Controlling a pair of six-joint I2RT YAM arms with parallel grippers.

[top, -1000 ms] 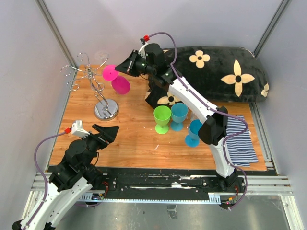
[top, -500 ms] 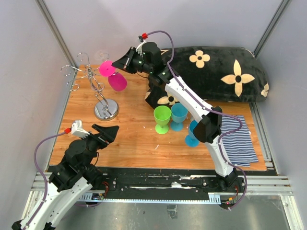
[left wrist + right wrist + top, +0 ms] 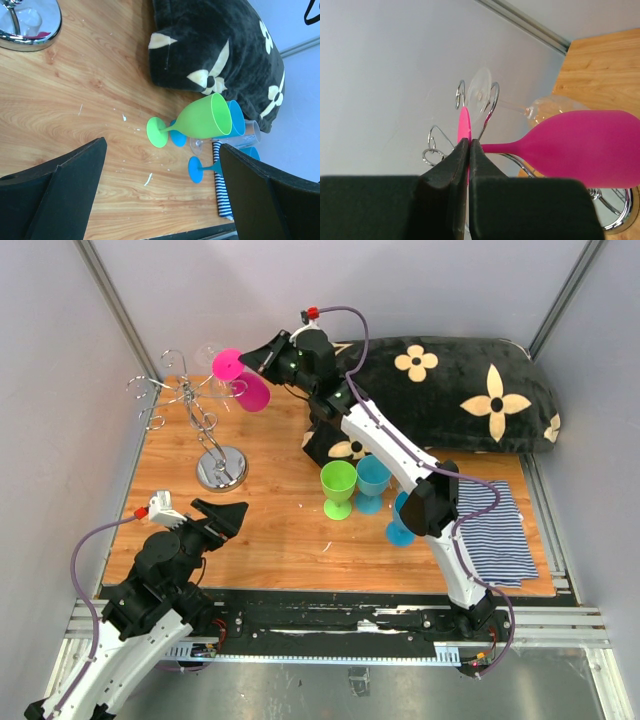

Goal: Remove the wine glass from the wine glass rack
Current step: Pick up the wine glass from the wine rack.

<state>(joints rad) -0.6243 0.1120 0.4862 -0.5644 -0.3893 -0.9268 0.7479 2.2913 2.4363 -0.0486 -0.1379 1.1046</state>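
Got pink wine glass (image 3: 250,390) pinched by its foot in right gripper (image 3: 469,142), 1 o'clock of wine glass rack (image 3: 205,422); left gripper (image 3: 228,516) spread wide, empty.

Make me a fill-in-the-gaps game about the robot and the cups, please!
1. The right claw pinches the flat foot of the ____ plastic wine glass.
2. The left claw holds nothing; it is wide ____.
3. Beside a blue plastic goblet stands one ____ stemmed plastic cup.
Missing words: pink, open, green.
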